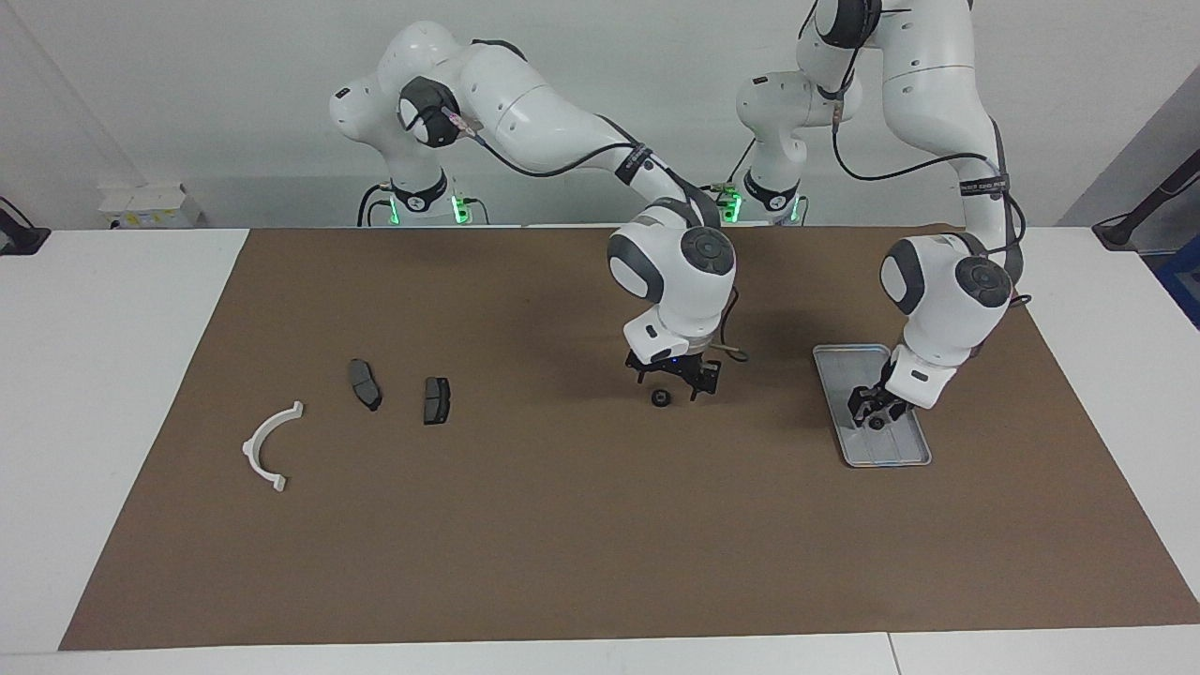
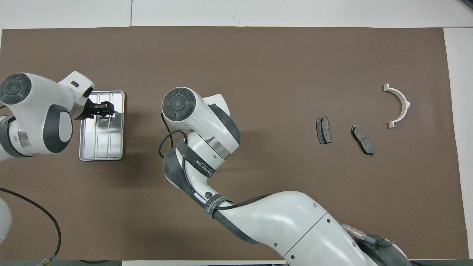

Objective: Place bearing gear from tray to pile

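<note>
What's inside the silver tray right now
In the tray, one small dark bearing gear lies on the ridged floor, with the left gripper down at it. The arm's wrist covers part of the tray from overhead.

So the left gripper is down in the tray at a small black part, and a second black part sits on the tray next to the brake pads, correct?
Not quite. The left gripper is down in the tray at a small black part, but the second black part lies on the brown mat mid-table, beside the right gripper, apart from the brake pads. The facing view shows it.
</note>
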`<action>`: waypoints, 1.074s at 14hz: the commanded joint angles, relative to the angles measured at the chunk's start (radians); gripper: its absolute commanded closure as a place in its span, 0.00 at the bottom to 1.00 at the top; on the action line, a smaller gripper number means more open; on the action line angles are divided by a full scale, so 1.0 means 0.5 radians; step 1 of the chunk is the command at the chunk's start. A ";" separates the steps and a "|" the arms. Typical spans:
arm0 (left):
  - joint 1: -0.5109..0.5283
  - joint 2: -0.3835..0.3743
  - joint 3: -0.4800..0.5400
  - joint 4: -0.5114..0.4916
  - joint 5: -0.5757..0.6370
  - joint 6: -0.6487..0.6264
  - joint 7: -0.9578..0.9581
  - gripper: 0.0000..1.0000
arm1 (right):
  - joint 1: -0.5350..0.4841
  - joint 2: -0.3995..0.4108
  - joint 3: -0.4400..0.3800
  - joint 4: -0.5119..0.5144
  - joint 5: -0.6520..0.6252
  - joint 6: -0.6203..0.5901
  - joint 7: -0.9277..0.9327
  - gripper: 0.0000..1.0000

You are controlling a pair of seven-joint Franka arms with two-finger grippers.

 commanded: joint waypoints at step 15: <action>0.028 0.010 -0.014 -0.062 0.014 0.118 0.020 0.64 | -0.057 0.057 0.000 0.000 -0.017 0.135 0.026 0.00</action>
